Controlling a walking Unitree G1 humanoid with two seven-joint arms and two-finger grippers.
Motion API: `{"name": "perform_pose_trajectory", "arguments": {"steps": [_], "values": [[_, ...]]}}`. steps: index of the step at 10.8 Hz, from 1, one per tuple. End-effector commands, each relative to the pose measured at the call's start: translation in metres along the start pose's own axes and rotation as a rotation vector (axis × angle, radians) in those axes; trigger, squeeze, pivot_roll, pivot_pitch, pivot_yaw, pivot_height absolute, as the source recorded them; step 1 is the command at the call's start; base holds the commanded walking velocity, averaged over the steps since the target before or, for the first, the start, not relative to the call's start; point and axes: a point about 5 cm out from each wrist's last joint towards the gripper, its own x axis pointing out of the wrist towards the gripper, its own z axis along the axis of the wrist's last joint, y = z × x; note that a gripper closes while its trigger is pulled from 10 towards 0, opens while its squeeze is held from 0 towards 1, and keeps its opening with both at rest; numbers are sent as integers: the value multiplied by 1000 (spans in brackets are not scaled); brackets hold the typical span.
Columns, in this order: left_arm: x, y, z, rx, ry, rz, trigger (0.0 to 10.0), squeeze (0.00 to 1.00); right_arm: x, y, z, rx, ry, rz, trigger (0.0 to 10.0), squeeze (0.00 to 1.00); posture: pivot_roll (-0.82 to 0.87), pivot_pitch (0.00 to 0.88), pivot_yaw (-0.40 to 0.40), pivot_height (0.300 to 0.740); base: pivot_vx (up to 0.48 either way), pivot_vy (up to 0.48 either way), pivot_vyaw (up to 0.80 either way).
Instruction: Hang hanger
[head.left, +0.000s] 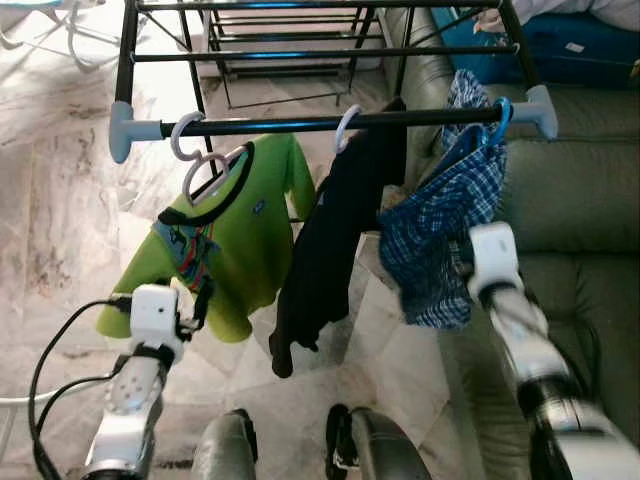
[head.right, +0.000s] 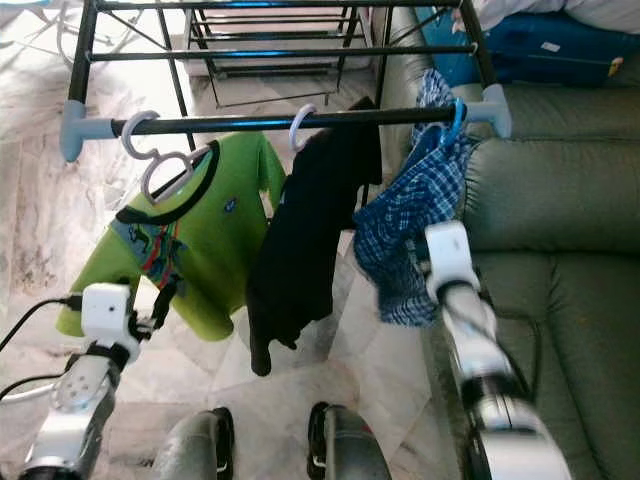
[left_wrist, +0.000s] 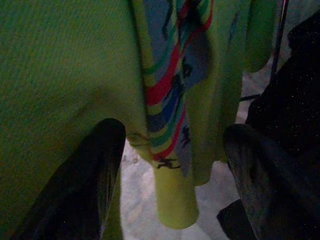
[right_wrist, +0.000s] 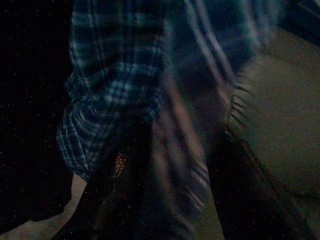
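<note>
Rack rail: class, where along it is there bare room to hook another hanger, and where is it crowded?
The rail is bare between the green shirt's white hanger and the black garment's hook, and again between that hook and the blue hanger. Both rail ends are crowded: each outer hanger sits near an end cap.

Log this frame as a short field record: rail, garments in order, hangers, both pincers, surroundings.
rail: black metal drying-rack bar with grey end caps
garments, robot's left to right: lime green child's T-shirt; black garment; blue plaid shirt
hangers: white plastic hook; white plastic hook; blue plastic hook
left pincer: open, close to the green T-shirt
right pincer: at the plaid shirt, blurred
surroundings: grey-green leather sofa; marble floor
</note>
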Motion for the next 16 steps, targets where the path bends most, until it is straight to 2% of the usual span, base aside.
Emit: {"name": "perform_pose_trajectory", "arguments": {"steps": [1, 3, 4, 5, 7, 8, 9, 10, 11, 12, 16], "values": [[-4, 0, -12, 26, 53, -6, 10000, 0, -6, -2, 7, -42, -87, -13, 10000, 1000, 66, 178, -63, 740, 0, 0, 0], [-5, 0, -14, 27, 65, -23, 10000, 0, -19, 1, 13, -86, -164, -33, 10000, 1000, 47, 152, -65, 740, 0, 0, 0], [-9, -3, -12, 21, 46, -37, 10000, 0, -36, 8, 4, -79, -173, -55, 10000, 1000, 46, 137, -62, 740, 0, 0, 0], [-11, -5, -9, 16, 29, -33, 10000, 0, -45, 11, 1, -66, -173, -86, 10000, 1000, 42, 132, -58, 740, 0, 0, 0], [-13, -6, 4, -24, -41, 43, 10000, 0, -63, 13, 0, -76, -194, -170, 10000, 1000, 39, 126, -63, 740, 0, 0, 0], [-14, -7, 8, -16, -57, 59, 10000, 0, -70, 18, 5, -49, -217, -149, 10000, 1000, 37, 129, -68, 740, 0, 0, 0], [-14, -8, 11, -9, -69, 73, 10000, 0, -72, 23, 10, -25, -232, -107, 10000, 1000, 31, 145, -83, 740, 0, 0, 0], [-15, -8, 12, -8, -74, 89, 10000, 0, -75, 33, 21, 150, -242, -49, 10000, 1000, 29, 152, -87, 740, 0, 0, 0], [-15, -8, 13, -12, -75, 100, 10000, 0, -75, 34, 24, 203, -236, -43, 10000, 1000, 29, 153, -87, 740, 0, 0, 0], [-15, -9, 14, -20, -80, 114, 10000, 0, -72, 36, 26, 182, -239, -31, 10000, 1000, 32, 149, -84, 740, 0, 0, 0], [-6, -10, 18, -18, -88, 129, 10000, 0, -71, 41, 23, 196, -205, 13, 10000, 1000, 31, 142, -78, 740, -125, 0, 0]]}}
